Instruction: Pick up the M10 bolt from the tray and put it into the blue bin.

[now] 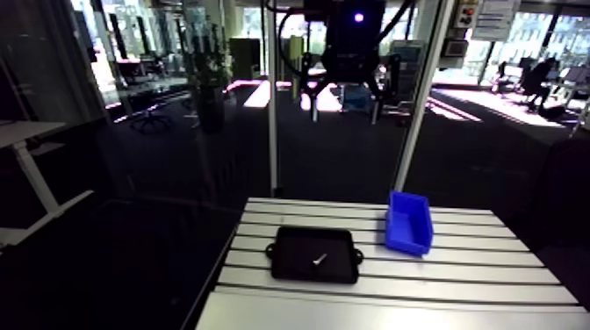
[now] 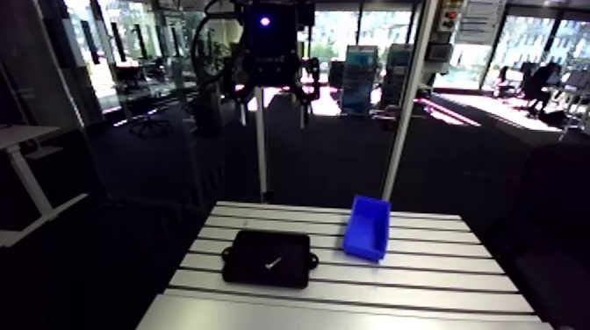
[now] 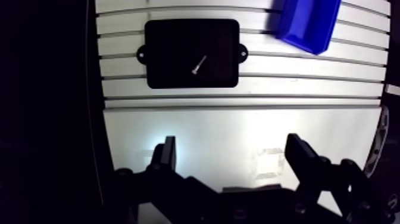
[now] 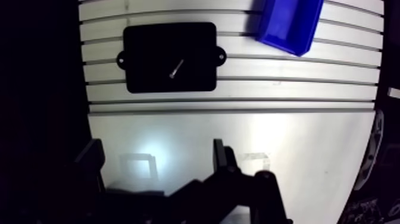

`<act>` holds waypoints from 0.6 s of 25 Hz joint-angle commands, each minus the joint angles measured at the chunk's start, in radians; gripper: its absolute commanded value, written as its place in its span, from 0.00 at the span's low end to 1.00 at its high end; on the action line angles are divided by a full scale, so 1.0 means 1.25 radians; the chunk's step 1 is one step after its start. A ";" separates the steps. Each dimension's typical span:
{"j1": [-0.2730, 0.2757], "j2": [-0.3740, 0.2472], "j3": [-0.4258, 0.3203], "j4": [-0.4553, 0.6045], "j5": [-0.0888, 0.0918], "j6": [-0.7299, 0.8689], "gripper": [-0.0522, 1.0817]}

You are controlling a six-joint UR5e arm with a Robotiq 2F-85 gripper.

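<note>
Closest to my wrist camera, my gripper [image 3: 231, 146] is hanging wide open. Both fingers [image 3: 300, 158] are standing far apart with nothing between them, and only the smooth front plate of the table [image 3: 238, 128] is showing below. I am hovering high over that front part of the table, well apart from everything on it. Ahead of me, at roughly eleven o'clock, the black tray [image 3: 172, 53] is lying flat across the slots, its two small ears pointing to nine and three o'clock. The M10 bolt [image 3: 199, 64] is lying inside it near the middle, slanting along the one-to-seven o'clock line and touching no wall. The blue bin [image 3: 309, 21] is sitting at about two o'clock from the tray, near it but not touching — and turned at a slight angle to the slots.
</note>
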 commanded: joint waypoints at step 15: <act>0.007 0.009 -0.005 -0.003 0.000 0.004 0.05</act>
